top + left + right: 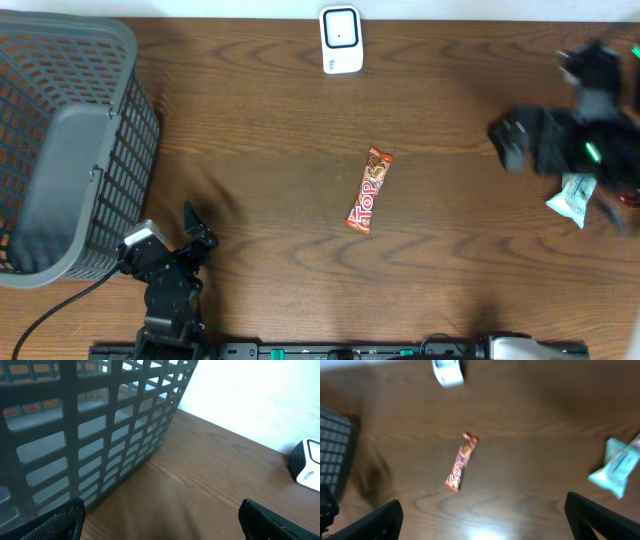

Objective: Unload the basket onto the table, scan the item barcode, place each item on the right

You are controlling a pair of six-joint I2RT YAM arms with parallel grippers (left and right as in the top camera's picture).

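Red and orange candy bar (369, 190) lies flat near the middle of the dark wooden table (270, 110). Its length runs from about one o'clock to seven o'clock and its printed face is up, so the barcode is probably underneath; it cannot be seen. A white scanner (341, 40) stands at twelve o'clock by the far edge, well apart from the bar. The right gripper (482, 510), blurred at three o'clock in the overhead view, has its fingers spread wide with nothing between them, and its wrist camera looks down on the bar from high above. The left gripper (160, 510) sits at seven o'clock, also released and empty, facing a basket. The bar looks like the item to scan, and the right arm seems best placed to fetch it. A good pick would come down over the bar's middle with the wrist turned so the fingers close across its narrow width. The wrapper looks thin and slippery, so the grip should be gentle. Once lifted, the bar would need rolling so its hidden side faces the scanner's window. A pale green packet (572, 197) lies at three o'clock, just beside the right arm, and could be brushed as the arm swings out. The tall grey basket (60, 130) fills nine o'clock, close to the left arm. Nothing lies between the bar and the scanner.
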